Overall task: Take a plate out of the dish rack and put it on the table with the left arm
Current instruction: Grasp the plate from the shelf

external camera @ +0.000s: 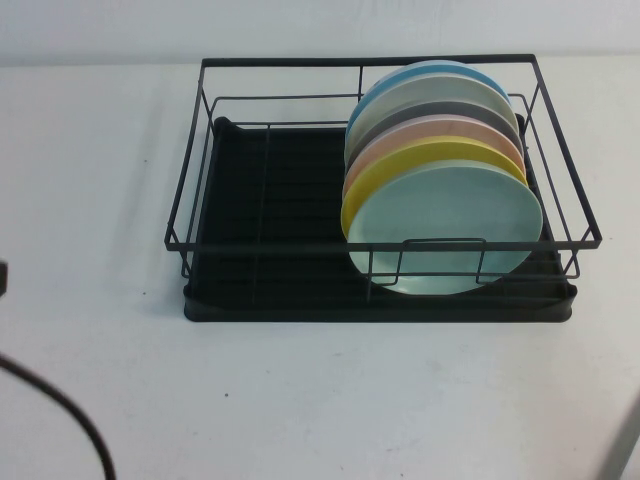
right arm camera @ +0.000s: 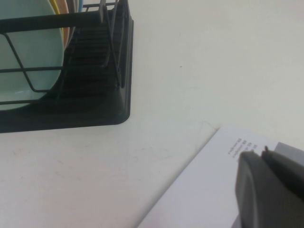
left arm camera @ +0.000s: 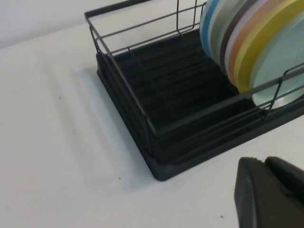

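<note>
The pale mint-green plate (external camera: 450,230) stands on edge at the front of a row of plates in the right half of the black wire dish rack (external camera: 270,62). It also shows in the left wrist view (left arm camera: 285,61) and the right wrist view (right arm camera: 28,52). My left gripper (left arm camera: 262,161) is shut and empty, high over the white table (external camera: 300,400), in front of the rack's front left corner (left arm camera: 161,171). My right gripper (right arm camera: 259,153) is shut and empty, off the rack's front right corner (right arm camera: 121,114). Neither gripper shows in the high view.
Behind the mint plate stand a yellow plate (external camera: 420,160), then pink, grey, white and blue plates (external camera: 420,75). The rack's left half holds only the ribbed tray (external camera: 270,200). My left arm's black cable (external camera: 60,410) hangs front left. A white printed sheet (right arm camera: 209,190) lies under my right gripper.
</note>
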`<act>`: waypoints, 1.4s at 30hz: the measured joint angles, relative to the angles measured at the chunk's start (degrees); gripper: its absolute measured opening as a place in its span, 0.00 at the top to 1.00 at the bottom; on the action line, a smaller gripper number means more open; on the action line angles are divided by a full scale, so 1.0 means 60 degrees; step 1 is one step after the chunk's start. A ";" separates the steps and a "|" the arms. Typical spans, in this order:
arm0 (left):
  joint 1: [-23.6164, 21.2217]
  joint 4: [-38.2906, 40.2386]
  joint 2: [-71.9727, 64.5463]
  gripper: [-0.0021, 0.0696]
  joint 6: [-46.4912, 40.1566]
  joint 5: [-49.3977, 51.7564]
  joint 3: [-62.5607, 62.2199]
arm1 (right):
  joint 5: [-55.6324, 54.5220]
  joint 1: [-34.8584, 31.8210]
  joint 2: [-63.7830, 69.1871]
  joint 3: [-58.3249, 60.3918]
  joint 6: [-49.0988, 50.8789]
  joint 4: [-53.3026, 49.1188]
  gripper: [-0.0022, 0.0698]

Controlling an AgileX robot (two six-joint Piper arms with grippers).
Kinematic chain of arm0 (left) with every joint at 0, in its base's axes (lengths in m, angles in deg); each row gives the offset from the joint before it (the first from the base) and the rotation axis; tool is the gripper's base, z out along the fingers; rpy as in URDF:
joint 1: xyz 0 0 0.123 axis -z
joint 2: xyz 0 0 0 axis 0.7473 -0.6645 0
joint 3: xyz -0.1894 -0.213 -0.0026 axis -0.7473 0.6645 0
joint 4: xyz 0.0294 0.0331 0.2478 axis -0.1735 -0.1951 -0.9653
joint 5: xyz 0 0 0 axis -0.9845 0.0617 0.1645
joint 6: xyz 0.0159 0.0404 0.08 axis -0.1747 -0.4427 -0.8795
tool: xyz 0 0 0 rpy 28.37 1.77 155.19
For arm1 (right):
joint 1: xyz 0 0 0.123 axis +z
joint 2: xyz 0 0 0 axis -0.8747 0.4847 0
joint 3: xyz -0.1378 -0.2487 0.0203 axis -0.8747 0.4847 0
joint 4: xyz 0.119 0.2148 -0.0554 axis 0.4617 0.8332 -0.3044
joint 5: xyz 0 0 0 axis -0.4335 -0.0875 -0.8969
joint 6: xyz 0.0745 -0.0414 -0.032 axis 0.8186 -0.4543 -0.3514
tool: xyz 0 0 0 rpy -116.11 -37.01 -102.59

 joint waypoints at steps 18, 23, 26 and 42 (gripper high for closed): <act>0.2197 0.4084 -0.6171 0.69 -0.7200 -0.2090 -0.2280 | 0.0000 0.0000 0.0000 0.0000 0.0000 0.0000 1.00; 0.3646 0.4961 -0.7488 0.39 -0.7741 -0.4142 -0.2280 | 0.0000 0.0000 0.0000 0.0000 0.0000 0.0000 1.00; 0.4460 0.5261 -0.8282 0.36 -0.8047 -0.5206 -0.2345 | 0.0000 0.0000 0.0000 0.0000 0.0000 0.0000 1.00; 0.5563 0.5976 -1.1456 0.34 -0.8710 -0.5596 -0.4949 | 0.0000 0.0000 0.0000 0.0000 0.0000 0.0000 1.00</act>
